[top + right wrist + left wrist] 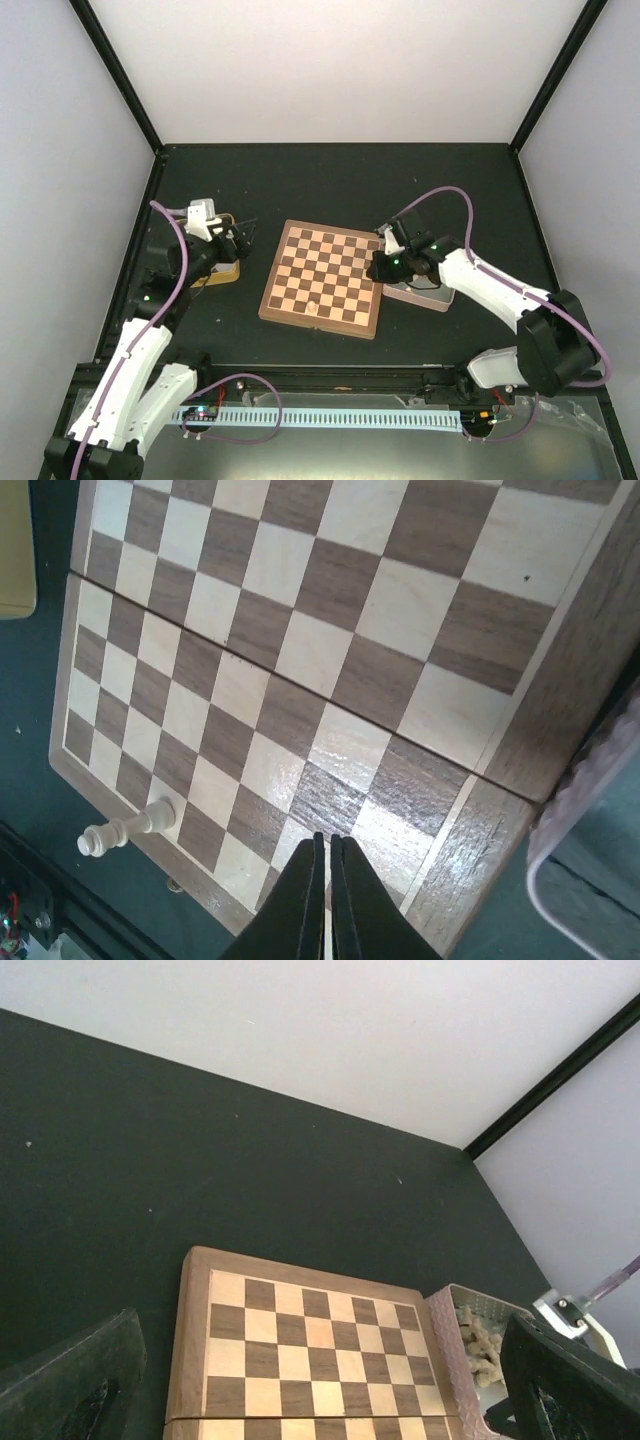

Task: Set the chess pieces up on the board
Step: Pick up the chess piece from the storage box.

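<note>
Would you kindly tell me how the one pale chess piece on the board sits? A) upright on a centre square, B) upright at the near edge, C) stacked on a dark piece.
B: the right wrist view shows the pale piece standing upright in the near edge row of the board.

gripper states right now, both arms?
Left gripper: open, empty.
Right gripper: shut, nothing visible between its fingers.
</note>
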Robot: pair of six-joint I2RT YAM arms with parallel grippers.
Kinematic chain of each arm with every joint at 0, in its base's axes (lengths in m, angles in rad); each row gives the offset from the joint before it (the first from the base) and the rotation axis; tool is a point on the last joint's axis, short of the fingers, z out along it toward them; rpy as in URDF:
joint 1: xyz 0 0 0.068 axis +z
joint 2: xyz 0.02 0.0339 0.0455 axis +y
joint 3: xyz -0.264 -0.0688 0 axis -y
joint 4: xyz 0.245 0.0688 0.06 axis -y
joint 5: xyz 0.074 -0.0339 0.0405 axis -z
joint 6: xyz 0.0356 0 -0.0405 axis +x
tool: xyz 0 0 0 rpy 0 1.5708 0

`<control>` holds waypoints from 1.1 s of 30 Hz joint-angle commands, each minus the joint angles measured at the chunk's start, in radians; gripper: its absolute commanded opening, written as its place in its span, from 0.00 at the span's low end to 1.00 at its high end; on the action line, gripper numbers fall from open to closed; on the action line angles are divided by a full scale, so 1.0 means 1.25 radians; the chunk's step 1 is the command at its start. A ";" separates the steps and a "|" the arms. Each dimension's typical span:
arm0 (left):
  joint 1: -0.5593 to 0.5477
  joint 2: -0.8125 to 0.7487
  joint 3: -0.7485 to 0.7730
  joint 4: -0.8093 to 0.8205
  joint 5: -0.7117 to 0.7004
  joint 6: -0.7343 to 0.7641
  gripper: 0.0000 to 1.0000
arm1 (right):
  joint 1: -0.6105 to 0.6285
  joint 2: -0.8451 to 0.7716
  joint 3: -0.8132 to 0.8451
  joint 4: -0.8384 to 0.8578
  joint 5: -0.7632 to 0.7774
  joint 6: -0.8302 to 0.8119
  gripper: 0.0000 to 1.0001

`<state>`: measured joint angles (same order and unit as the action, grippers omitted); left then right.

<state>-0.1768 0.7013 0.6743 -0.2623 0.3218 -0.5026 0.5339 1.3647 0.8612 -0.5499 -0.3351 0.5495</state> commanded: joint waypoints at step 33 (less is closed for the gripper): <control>0.005 0.047 0.026 0.005 0.040 0.007 0.99 | -0.116 0.223 0.044 0.157 0.313 -0.230 0.25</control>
<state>-0.1768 0.7540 0.6636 -0.2794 0.3504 -0.5083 0.3939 1.6176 0.9112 -0.4202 0.0334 0.3622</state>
